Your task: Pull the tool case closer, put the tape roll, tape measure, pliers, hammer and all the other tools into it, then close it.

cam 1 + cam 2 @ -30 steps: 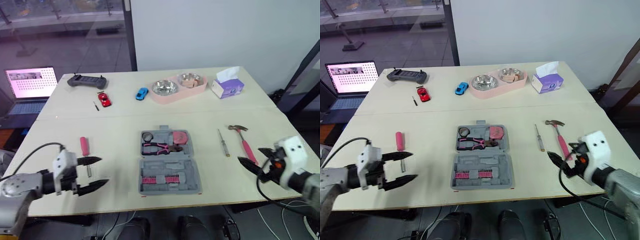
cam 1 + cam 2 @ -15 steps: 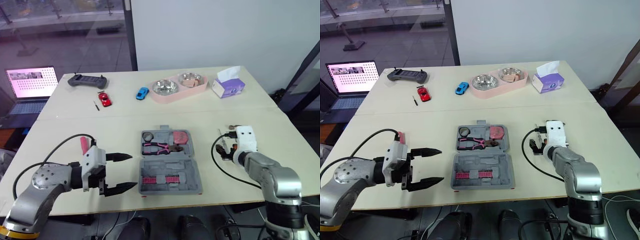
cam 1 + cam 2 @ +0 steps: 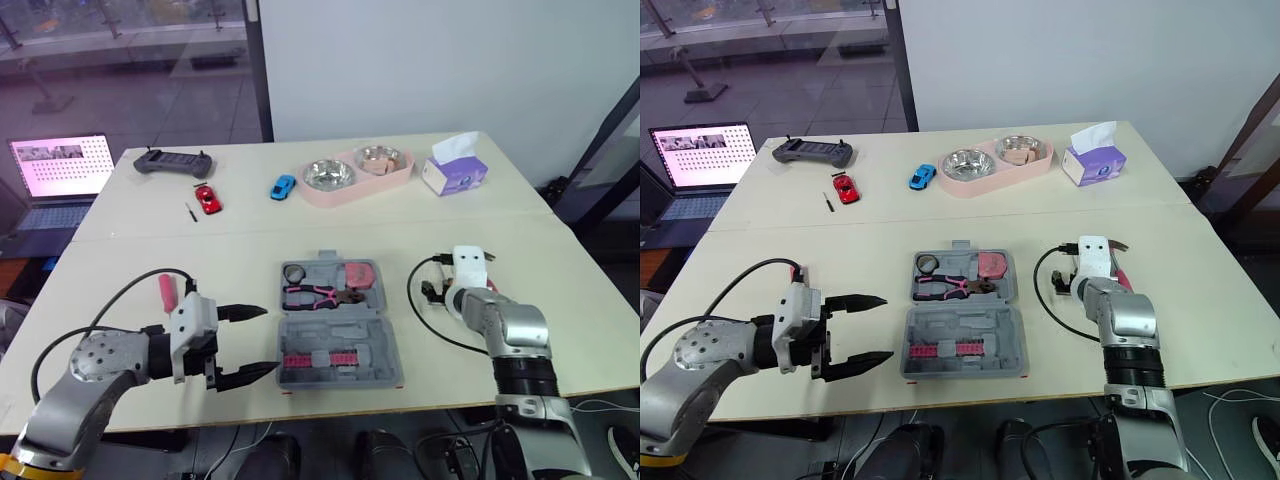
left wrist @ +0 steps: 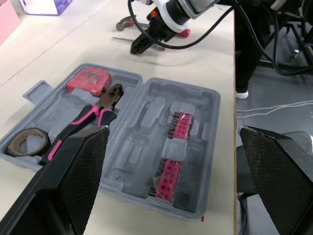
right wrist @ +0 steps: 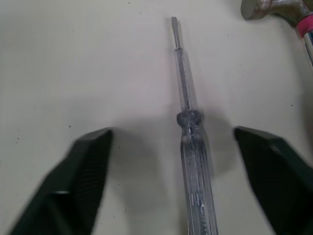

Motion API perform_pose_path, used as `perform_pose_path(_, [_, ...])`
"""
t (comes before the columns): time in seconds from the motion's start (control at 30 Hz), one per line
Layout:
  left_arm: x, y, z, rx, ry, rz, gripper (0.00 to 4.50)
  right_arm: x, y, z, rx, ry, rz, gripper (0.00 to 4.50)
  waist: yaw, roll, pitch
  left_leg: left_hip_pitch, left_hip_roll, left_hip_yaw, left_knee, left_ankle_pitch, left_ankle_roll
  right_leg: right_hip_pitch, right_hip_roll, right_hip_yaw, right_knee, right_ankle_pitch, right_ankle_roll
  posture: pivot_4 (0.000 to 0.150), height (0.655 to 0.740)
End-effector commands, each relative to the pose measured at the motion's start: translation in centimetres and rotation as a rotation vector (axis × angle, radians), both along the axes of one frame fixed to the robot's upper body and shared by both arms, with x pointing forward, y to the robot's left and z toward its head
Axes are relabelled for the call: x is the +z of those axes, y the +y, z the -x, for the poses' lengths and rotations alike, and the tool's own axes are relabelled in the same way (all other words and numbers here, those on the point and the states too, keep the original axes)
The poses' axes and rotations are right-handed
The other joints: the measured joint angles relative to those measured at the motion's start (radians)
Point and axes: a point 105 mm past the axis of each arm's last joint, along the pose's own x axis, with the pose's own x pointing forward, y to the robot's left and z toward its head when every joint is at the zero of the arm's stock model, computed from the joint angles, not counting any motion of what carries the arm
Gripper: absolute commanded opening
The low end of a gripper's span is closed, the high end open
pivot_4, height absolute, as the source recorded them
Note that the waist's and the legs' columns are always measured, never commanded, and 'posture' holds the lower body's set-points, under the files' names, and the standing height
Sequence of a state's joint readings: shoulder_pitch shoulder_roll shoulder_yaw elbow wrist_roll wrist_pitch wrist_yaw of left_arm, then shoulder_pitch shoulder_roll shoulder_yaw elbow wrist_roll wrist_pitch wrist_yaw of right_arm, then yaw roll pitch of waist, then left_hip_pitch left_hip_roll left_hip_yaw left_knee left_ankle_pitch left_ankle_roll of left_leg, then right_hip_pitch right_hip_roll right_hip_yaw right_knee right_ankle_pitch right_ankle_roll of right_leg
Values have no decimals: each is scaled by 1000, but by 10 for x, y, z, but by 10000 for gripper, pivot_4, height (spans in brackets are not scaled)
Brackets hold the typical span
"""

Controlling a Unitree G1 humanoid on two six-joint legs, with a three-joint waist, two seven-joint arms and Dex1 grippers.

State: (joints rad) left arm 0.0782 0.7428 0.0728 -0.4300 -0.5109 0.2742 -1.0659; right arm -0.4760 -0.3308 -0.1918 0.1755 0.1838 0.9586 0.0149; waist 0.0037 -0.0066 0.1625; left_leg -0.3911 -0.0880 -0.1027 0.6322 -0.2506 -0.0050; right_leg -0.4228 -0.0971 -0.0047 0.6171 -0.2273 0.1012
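Noted right gripper [image 5: 172,132] spread wide, newly swung in over screwdriver [image 5: 188,122], now between fingers [image 5: 93,166], ungripped; hammer [image 5: 279,12] just beyond. Noted left gripper [image 3: 888,327] spread, advanced beside open case [image 3: 962,340]. Judged pick imminent.

Over the last second, the left gripper [image 3: 272,339] has swung in from the left edge of the desk [image 3: 200,250] toward the tool case [image 3: 378,345]. Its lower fingertip now sits just beside the case's near left corner. The right gripper [image 5: 172,131] has come in from the desk's right edge and now hangs over the clear screwdriver [image 5: 188,122], one finger on each side of it, close to the hammer [image 5: 279,12]. Most of this travel came in the first half-second, and both have only edged slightly since.
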Motion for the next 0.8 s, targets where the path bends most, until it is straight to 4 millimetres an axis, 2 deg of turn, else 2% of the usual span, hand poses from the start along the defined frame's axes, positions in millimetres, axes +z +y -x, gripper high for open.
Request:
perform_pose_path(0.03, [4, 1, -1, 2, -33, -1, 45000, 1, -3, -2, -14, -7, -1, 23584, 1, 0, 0, 0, 0, 0, 0, 0, 0, 0, 0, 0, 0, 0, 0, 1500, 7400])
perform_pose_path(0.2, [2, 3, -1, 2, -31, -4, 45000, 6, -4, 1, -19, -22, -23, 338, 1, 0, 0, 0, 0, 0, 0, 0, 0, 0, 0, 0, 0, 0, 0, 1500, 7400])
perform_pose_path(0.33, [0, 6, -2, -2, -29, -8, 45000, 15, 2, 11, 1, -55, -30, 50, 1, 0, 0, 0, 0, 0, 0, 0, 0, 0, 0, 0, 0, 0, 0, 1500, 7400])
perform_pose_path(0.47, [-3, 9, -1, -3, -25, -14, 45000, 26, 13, 42, 6, -96, -33, 50, 3, 0, 0, 0, 0, -1, -1, 0, 0, -1, 0, 1, 1, 1, 1, 1500, 7400])
perform_pose_path(0.53, [-3, 11, -1, -6, -25, -14, 45000, 28, 26, 58, 39, -107, -27, 50, 2, 1, 0, 0, 0, -1, -1, 0, 0, -1, 0, 1, 2, 1, 1, 1500, 7400])
perform_pose_path(0.63, [-2, 10, -1, -25, -27, -5, 45000, 22, 46, 83, 84, -68, -27, 50, 1, 1, 0, 0, 1, -1, -1, 0, 0, -1, 0, 1, 1, -1, 0, 1500, 7400])
perform_pose_path(0.8, [-4, 10, 2, -63, -26, -24, 45000, 1, 68, 107, 124, 10, -44, 50, 0, 1, 0, 0, 1, -1, -1, 0, 0, -1, 0, 1, 1, -1, 0, 1500, 7400])
